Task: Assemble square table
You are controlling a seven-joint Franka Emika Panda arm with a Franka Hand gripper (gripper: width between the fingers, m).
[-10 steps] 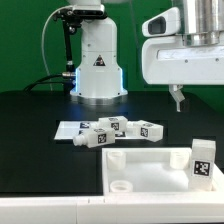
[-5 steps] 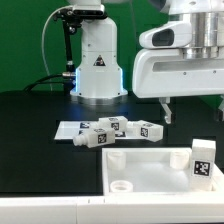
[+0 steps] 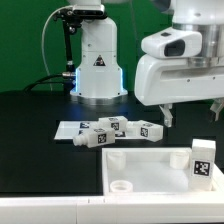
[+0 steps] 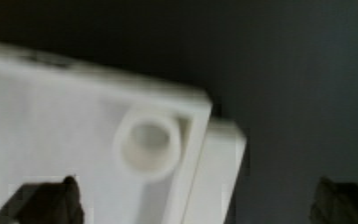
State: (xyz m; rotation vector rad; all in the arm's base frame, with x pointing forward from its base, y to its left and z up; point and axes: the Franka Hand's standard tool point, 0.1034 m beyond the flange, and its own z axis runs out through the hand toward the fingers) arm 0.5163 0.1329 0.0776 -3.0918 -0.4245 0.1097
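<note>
Slab (image 3: 150,165) flat on black worktop (image 3: 30,130), foreground of exterior view, one leg (image 3: 203,160) upright at its right side, other legs (image 3: 110,127) lying behind on marker board (image 3: 64,129), claw (image 3: 193,112) over slab corner, wide open, empty

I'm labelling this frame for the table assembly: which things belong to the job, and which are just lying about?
Job: square slab; legs lying loose; upright leg; gripper, open.
Just there: marker board; black table.
</note>
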